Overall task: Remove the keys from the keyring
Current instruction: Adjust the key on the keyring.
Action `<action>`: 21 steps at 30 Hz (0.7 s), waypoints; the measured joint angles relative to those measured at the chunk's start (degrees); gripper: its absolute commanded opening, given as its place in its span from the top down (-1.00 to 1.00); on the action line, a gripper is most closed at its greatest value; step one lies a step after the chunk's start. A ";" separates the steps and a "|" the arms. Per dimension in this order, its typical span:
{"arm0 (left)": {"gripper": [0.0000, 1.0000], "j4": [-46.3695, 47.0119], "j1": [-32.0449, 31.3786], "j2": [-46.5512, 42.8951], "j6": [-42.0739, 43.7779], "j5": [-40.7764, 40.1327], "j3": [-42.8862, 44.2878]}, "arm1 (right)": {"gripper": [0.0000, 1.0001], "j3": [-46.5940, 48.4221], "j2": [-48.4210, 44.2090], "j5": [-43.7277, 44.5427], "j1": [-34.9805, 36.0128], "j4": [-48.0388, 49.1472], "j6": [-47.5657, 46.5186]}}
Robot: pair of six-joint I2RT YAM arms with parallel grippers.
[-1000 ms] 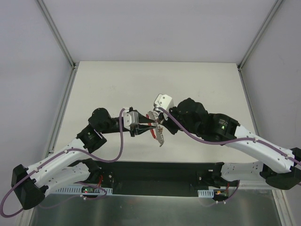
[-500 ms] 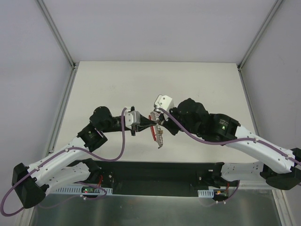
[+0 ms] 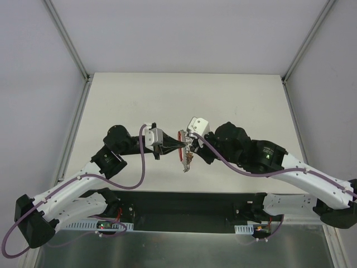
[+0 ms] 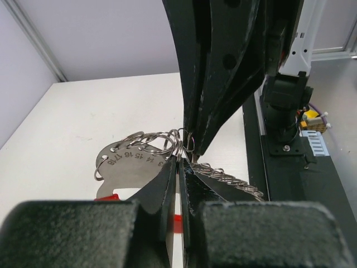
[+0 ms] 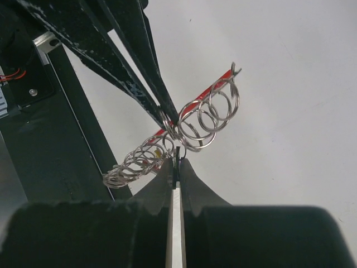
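The keyring (image 3: 182, 146) hangs in the air between both grippers, above the middle of the table. My left gripper (image 3: 178, 147) is shut, its fingertips (image 4: 172, 167) pinching the cluster of thin silver rings (image 4: 159, 139). My right gripper (image 3: 189, 147) is shut from the other side, its tips (image 5: 170, 167) nipping a ring beside several bigger rings (image 5: 209, 111). A pale grey metal tag (image 4: 125, 166) stamped with numbers and a red piece (image 3: 180, 135) hang on the ring. The keys (image 3: 188, 162) dangle as a jagged silvery bunch below, also visible as the bunch (image 4: 230, 178) (image 5: 134, 164).
The white table (image 3: 223, 100) lies under the bunch. A black base strip (image 3: 189, 204) runs along the near edge, and metal frame posts (image 3: 70, 42) (image 3: 307, 44) rise at the back corners. The right arm's fingers (image 4: 217, 78) fill the upper middle of the left wrist view.
My left gripper's jaws have closed onto the ring cluster. The right wrist has shifted slightly right and toward the near edge, and the bunch slightly away from it.
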 measured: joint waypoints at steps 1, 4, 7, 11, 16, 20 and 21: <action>1.00 1.07 0.37 0.02 -1.16 0.87 0.00 | 0.98 -0.83 -0.44 0.00 0.00 0.31 0.11; 1.00 3.08 0.66 0.11 -3.58 2.64 -0.02 | 0.98 -2.38 -1.14 0.02 0.00 1.60 0.33; 1.00 5.53 0.68 0.48 -6.10 4.07 -0.02 | 0.98 -3.26 -1.92 0.04 0.00 2.64 0.44; 1.00 9.20 0.68 1.20 -9.20 6.05 -0.20 | 0.98 -4.13 -2.69 -0.20 0.07 4.17 0.48; 1.00 14.03 0.70 2.93 -12.39 7.63 -1.07 | 0.98 -4.79 -3.23 -0.46 0.04 4.94 0.68; 1.00 18.36 1.05 4.22 -14.91 8.70 -2.60 | 0.98 -5.29 -3.23 -0.46 0.04 4.98 0.68; 1.00 19.47 1.07 4.59 -15.52 8.96 -2.93 | 0.98 -5.35 -3.23 -0.46 0.04 4.94 0.70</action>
